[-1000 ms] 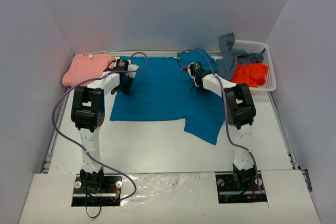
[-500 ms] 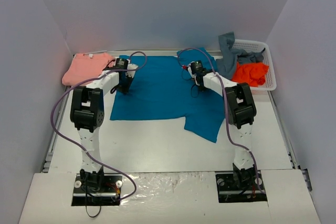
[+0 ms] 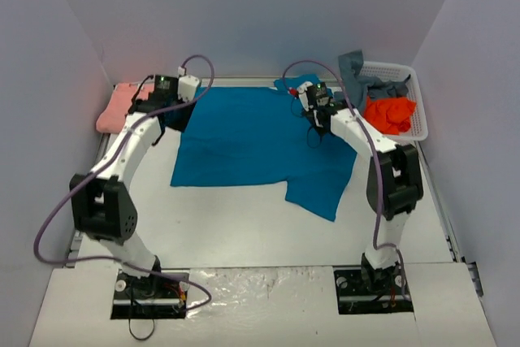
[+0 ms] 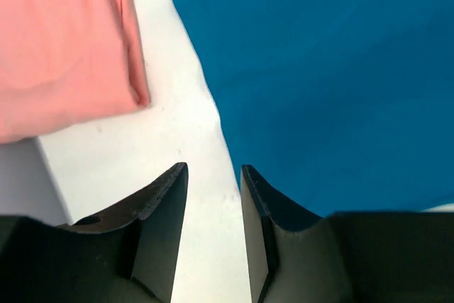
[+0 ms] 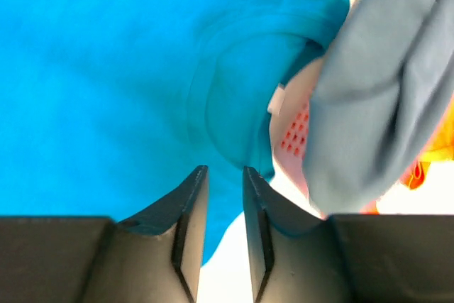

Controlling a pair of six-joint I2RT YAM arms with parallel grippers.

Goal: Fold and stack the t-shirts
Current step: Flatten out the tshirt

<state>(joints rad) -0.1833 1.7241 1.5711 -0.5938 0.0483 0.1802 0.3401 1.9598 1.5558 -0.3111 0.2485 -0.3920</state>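
A teal-blue t-shirt (image 3: 252, 140) lies spread flat mid-table, one sleeve reaching toward the front right. A folded salmon-pink t-shirt (image 3: 120, 107) rests at the far left. My left gripper (image 3: 165, 113) hovers over the bare strip between these two, open and holding nothing; in the left wrist view the left gripper (image 4: 214, 168) has the pink shirt (image 4: 64, 40) to its left and the teal shirt (image 4: 340, 69) to its right. My right gripper (image 3: 315, 125) hangs over the teal shirt's collar (image 5: 234, 104); the right gripper (image 5: 225, 169) is slightly open with nothing between its fingers.
A white lattice basket (image 3: 413, 91) at the back right holds a bright orange shirt (image 3: 388, 114), and a grey-blue shirt (image 3: 356, 87) drapes over its left rim. Walls enclose the table on three sides. Purple cables arch over both arms.
Both grippers have opened and let go of the teal shirt. Both have risen and moved back; the left arm swung out to the left.
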